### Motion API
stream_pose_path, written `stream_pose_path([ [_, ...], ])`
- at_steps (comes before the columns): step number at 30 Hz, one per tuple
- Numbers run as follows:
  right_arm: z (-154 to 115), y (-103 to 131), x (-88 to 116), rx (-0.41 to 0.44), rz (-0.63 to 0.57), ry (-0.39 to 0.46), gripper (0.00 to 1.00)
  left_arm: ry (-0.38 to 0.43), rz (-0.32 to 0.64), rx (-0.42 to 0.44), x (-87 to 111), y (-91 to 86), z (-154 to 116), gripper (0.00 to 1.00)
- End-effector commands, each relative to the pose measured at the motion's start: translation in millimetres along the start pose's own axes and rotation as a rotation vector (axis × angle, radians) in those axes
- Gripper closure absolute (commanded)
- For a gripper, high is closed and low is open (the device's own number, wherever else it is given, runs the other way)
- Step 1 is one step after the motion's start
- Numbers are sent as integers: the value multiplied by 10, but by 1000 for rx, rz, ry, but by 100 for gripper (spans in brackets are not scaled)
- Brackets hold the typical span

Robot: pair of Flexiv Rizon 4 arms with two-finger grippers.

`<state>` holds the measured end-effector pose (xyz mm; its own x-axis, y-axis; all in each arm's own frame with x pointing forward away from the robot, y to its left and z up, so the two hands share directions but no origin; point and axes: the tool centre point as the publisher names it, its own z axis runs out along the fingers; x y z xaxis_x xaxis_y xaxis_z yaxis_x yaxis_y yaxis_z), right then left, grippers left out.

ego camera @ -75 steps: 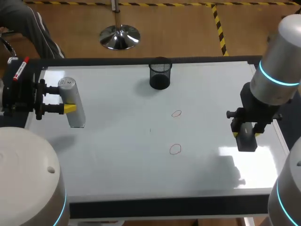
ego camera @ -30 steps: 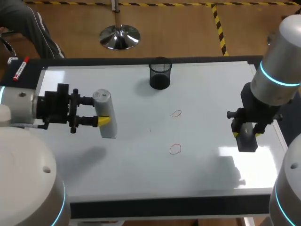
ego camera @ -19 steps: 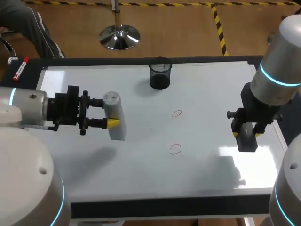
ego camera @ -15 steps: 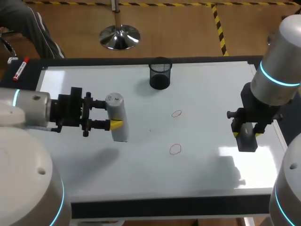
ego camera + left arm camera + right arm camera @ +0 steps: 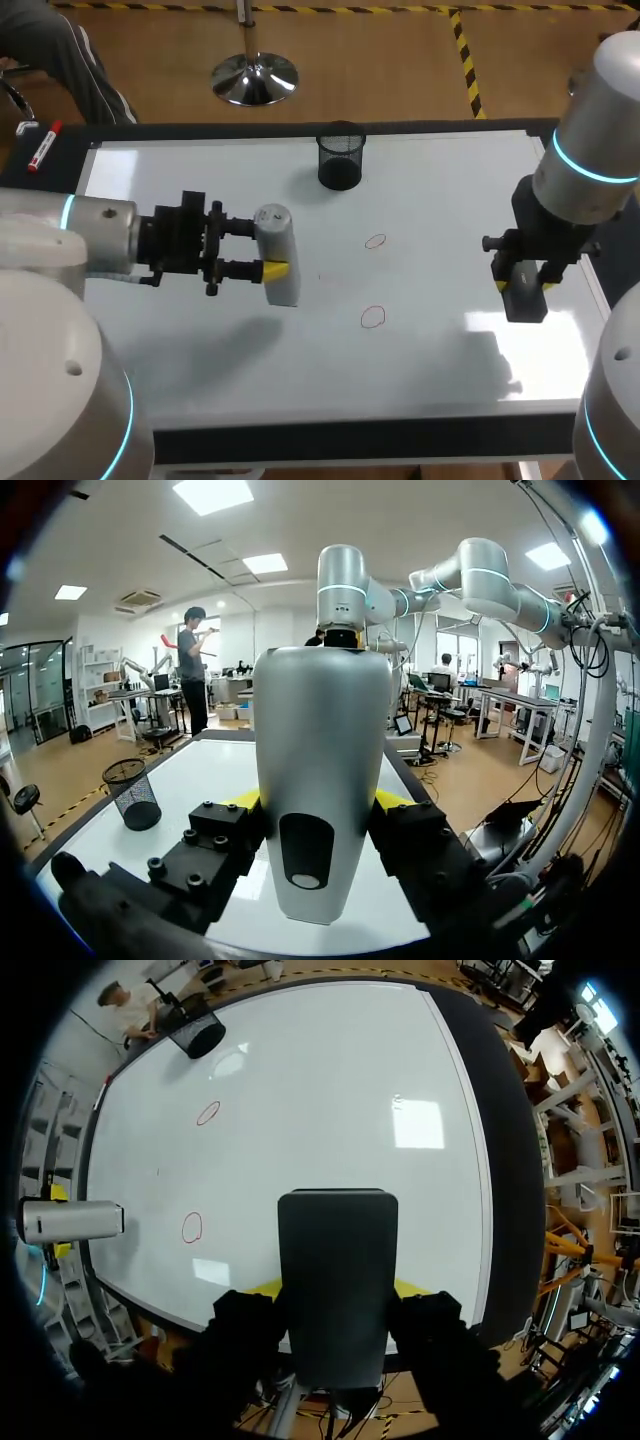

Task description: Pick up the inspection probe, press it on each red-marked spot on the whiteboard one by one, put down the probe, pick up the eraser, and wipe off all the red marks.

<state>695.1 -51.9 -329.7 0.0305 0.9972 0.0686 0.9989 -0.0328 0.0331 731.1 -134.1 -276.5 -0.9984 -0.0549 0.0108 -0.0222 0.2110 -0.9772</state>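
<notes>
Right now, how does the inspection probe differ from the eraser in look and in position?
The inspection probe is a silver, rounded, tapering body; the eraser is a dark, flat rectangular block. The inspection probe is left of the middle of the whiteboard; the eraser is by its right edge. Both are clamped: the probe in the left gripper, the eraser in the right gripper.

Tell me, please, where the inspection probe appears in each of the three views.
Head view: inspection probe in the left end effector, over the whiteboard.
Left wrist view: inspection probe fills the middle, between that end effector's fingers.
Right wrist view: inspection probe at the left edge, level with the lower red mark.
Shared landmark: black mesh cup.
</notes>
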Motion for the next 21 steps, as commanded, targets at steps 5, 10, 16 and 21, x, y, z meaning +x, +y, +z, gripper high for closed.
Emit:
stream_pose_path([
  [5, -7, -2, -13, 0, -1, 3, 100, 25, -3, 22, -137, 64, 365, 100],
  [10, -7, -2, -13, 0, -1, 3, 100, 41, -8, 31, -164, 73, 517, 100],
  [16, -7, -2, -13, 0, -1, 3, 100, 57, -7, 23, -177, 77, 700, 100],
  [21, -7, -2, -13, 0, -1, 3, 100, 73, -9, 25, -181, 69, 844, 100],
])
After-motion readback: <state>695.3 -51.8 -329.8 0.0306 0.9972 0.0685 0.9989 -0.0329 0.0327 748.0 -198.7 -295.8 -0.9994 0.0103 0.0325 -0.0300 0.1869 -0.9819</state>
